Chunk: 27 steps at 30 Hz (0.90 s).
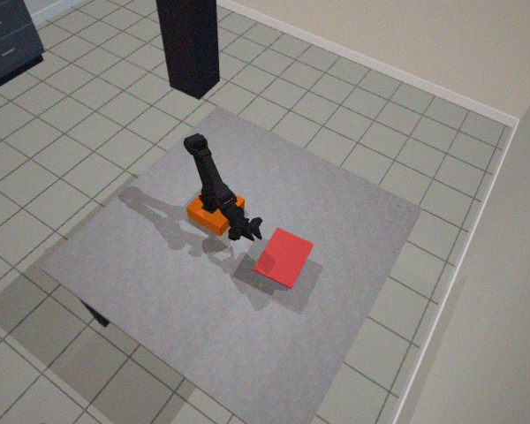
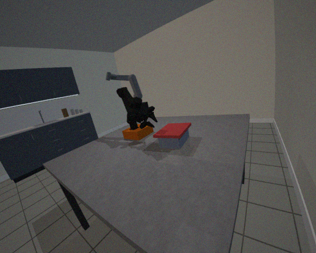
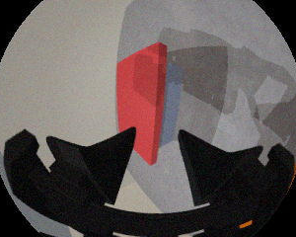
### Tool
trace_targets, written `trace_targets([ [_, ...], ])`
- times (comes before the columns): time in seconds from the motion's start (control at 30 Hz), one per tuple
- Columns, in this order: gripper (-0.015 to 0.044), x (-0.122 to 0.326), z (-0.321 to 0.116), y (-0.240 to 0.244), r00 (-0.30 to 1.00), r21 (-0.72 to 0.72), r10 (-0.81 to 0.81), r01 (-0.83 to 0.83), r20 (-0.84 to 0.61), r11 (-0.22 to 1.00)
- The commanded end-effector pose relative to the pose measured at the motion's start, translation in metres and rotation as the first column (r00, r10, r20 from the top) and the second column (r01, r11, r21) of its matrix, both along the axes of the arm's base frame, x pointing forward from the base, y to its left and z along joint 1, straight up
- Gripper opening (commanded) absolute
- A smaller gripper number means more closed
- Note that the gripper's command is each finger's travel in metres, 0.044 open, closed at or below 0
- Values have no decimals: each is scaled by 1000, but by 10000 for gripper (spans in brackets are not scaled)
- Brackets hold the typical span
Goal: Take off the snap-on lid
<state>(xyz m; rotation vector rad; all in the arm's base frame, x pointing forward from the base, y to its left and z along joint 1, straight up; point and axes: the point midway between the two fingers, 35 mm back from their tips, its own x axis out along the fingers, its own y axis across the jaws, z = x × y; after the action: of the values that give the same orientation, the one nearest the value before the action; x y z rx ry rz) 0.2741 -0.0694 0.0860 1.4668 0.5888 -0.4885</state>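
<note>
The red lid (image 1: 285, 255) (image 2: 173, 129) (image 3: 138, 99) sits flat on top of the storage box and overhangs its sides. The blue-grey box (image 2: 169, 143) (image 3: 173, 111) stands on the grey table (image 1: 164, 296) (image 2: 152, 190). My gripper (image 1: 256, 238) (image 2: 155, 124) (image 3: 158, 132) is open, with nothing between its fingers. It is beside the lid on the arm-base side, its fingertips pointing toward the lid's near edge with a gap left. In the wrist view the lid's edge shows beyond and between the fingertips. The box's far sides are hidden.
The orange block (image 1: 206, 219) (image 2: 137, 134) under the arm's base stands close behind the gripper. A black column (image 1: 190, 49) stands on the floor beyond the table. Dark kitchen cabinets (image 2: 43, 144) are far off by the wall.
</note>
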Motion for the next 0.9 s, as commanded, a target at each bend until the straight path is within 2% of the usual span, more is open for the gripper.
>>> trace_targets([
  [0.0, 235, 3, -1, 0, 1000, 1, 1, -1, 10, 1000],
  [0.87, 235, 36, -25, 1, 1000, 1, 1, -1, 11, 1000],
])
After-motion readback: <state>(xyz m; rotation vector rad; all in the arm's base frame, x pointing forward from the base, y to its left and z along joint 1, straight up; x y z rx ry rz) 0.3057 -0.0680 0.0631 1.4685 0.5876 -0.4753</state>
